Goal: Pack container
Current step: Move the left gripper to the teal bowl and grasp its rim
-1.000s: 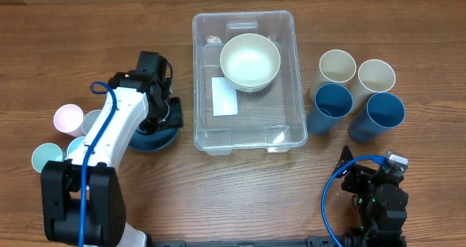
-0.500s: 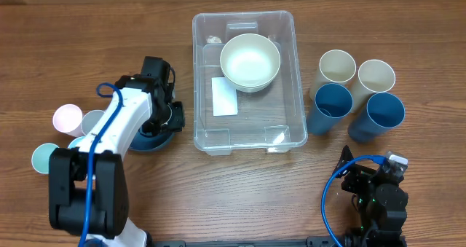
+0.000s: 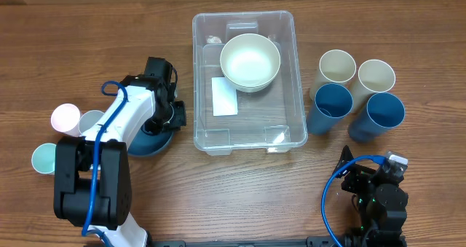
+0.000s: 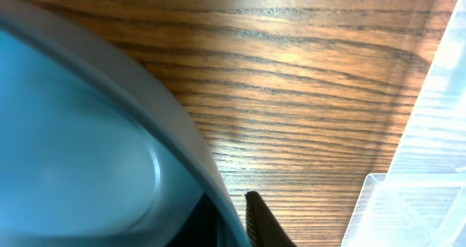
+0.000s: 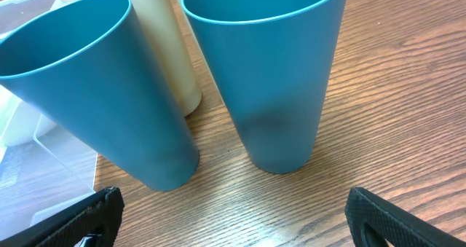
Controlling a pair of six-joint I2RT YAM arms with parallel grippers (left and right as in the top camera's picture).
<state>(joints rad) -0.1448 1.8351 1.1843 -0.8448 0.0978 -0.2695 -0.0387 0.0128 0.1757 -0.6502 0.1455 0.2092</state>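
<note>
Bright, even light throughout, though the close blue bowl [image 4: 65,159] blurs.
</note>
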